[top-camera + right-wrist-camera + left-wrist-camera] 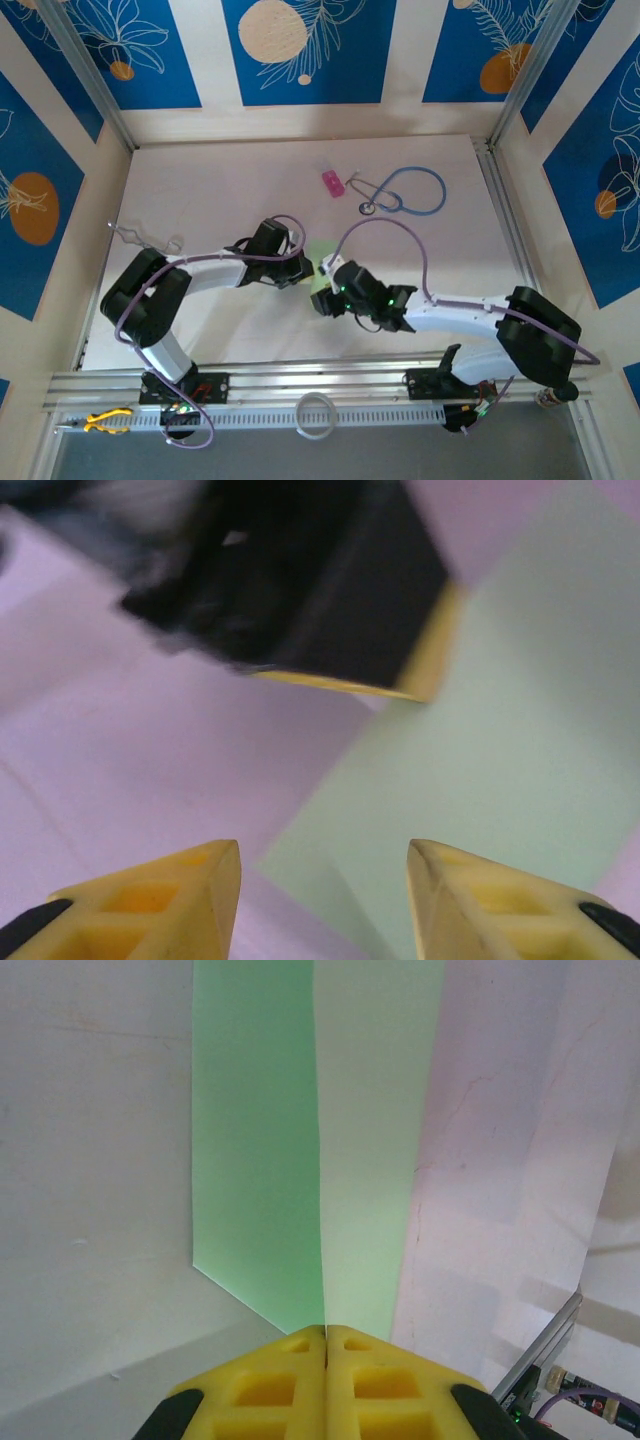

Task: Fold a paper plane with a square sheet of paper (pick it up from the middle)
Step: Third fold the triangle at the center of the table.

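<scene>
Left gripper (325, 1332): yellow fingers pressed together, pinching the near tip of the light-green sheet of paper (260, 1160) right at its centre crease; the sheet runs from there to the top of the left wrist frame. Right gripper (322, 865): jaws spread, holding nothing, with the sheet ahead of the fingers. In the top view the sheet is at frame centre, between both grippers. Pink block (332, 183) and blue stethoscope (410, 190) lie apart, upper centre.
</scene>
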`<move>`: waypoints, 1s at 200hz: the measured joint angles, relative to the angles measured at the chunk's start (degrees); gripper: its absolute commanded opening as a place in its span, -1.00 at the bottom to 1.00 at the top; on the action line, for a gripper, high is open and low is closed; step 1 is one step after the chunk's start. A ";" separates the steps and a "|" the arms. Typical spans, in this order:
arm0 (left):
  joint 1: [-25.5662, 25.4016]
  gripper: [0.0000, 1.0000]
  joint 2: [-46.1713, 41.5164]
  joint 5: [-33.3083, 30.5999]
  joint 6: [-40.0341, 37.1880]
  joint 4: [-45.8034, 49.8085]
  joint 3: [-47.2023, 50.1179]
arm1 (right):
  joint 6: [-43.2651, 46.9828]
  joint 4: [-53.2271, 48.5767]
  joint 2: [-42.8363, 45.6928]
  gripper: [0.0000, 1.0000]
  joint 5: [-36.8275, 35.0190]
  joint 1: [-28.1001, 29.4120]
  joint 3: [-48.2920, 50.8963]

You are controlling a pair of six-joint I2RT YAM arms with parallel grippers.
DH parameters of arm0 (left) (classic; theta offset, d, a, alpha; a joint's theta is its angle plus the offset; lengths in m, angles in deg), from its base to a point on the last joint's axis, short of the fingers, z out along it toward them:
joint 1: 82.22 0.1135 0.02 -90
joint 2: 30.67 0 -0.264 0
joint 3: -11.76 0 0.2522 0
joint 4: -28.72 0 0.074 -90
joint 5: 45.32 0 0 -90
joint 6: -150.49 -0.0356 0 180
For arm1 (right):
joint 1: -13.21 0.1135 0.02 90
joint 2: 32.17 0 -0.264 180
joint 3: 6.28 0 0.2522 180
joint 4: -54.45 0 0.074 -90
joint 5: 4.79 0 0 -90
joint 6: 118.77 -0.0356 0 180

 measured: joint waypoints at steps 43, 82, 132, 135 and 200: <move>0.15 -0.84 -0.02 -0.09 0.57 0.70 0.00 | 11.06 5.79 -6.71 0.05 -11.47 8.04 0.07; 0.15 -0.84 -0.02 -0.07 0.94 0.68 0.00 | 15.96 6.75 -11.67 0.05 -20.50 10.75 -1.03; 0.17 -0.84 -0.02 -0.07 0.98 0.68 0.00 | 18.05 6.86 -13.20 0.03 -24.90 12.55 -1.70; 0.17 -0.84 -0.02 -0.07 0.98 0.68 0.00 | 18.05 6.84 -13.40 0.02 -25.05 12.66 -1.73; 0.26 -0.84 -0.02 -0.07 0.98 0.68 0.00 | 18.36 6.58 -14.97 -0.38 -27.17 13.62 -1.84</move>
